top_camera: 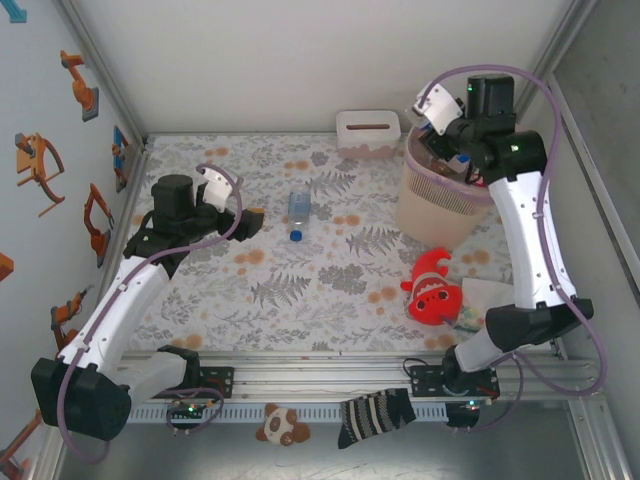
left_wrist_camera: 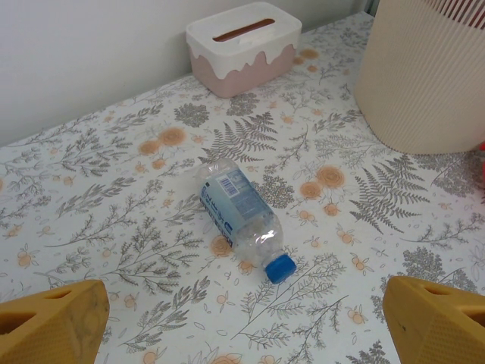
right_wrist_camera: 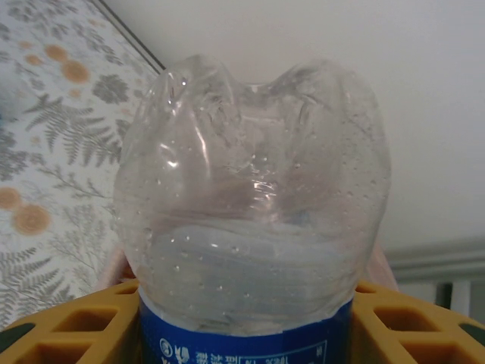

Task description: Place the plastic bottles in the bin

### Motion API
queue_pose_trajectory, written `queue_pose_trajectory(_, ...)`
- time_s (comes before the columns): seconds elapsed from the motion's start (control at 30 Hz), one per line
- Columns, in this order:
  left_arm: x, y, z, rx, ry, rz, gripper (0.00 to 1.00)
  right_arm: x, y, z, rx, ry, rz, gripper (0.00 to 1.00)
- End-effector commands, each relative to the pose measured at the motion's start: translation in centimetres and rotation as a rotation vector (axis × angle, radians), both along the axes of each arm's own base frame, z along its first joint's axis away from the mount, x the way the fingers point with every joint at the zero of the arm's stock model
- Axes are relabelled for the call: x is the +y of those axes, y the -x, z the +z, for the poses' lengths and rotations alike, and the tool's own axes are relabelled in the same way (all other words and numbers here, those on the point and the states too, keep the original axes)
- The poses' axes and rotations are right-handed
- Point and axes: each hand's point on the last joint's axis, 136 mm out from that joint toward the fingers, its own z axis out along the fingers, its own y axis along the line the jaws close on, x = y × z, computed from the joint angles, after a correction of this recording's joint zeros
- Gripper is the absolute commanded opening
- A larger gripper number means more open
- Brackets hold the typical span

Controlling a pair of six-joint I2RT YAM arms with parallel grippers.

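Note:
One clear plastic bottle (top_camera: 299, 212) with a blue label and blue cap lies on its side on the floral table, in the middle. In the left wrist view this bottle (left_wrist_camera: 239, 216) lies ahead of my left gripper (left_wrist_camera: 246, 322), which is open and apart from it, the cap pointing toward me. My left gripper (top_camera: 250, 222) sits just left of the bottle. My right gripper (top_camera: 455, 160) hangs over the mouth of the pink-beige bin (top_camera: 430, 212). It is shut on a second clear, blue-labelled bottle (right_wrist_camera: 254, 227), whose base points away from the yellow fingers (right_wrist_camera: 394, 318).
A white and pink tissue box (top_camera: 368, 132) stands at the back, left of the bin (left_wrist_camera: 424, 76). A red clownfish plush (top_camera: 433, 290) lies in front of the bin. A striped sock (top_camera: 375, 415) and a small panda toy (top_camera: 282, 425) lie beyond the front rail.

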Motion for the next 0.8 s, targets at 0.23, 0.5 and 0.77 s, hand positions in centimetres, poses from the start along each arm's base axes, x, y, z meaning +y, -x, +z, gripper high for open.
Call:
queue_pose_trajectory(0.23, -0.1, -0.1, 0.9, -0.014, 0.026, -0.003, 0.93, -8.0, -5.0, -1.4, 0.095, -0.567, -0.569, 0.47)
queue_pose_trajectory(0.5, -0.1, -0.1, 0.8, -0.010, 0.026, -0.005, 0.93, -8.9, -7.3, -6.0, 0.442, -1.200, -0.730, 0.43)
queue_pose_trajectory(0.77, 0.0, -0.1, 1.1, -0.017, 0.026, -0.001, 0.93, -7.5, -8.6, -10.4, 0.668, -1.355, -0.739, 0.47)
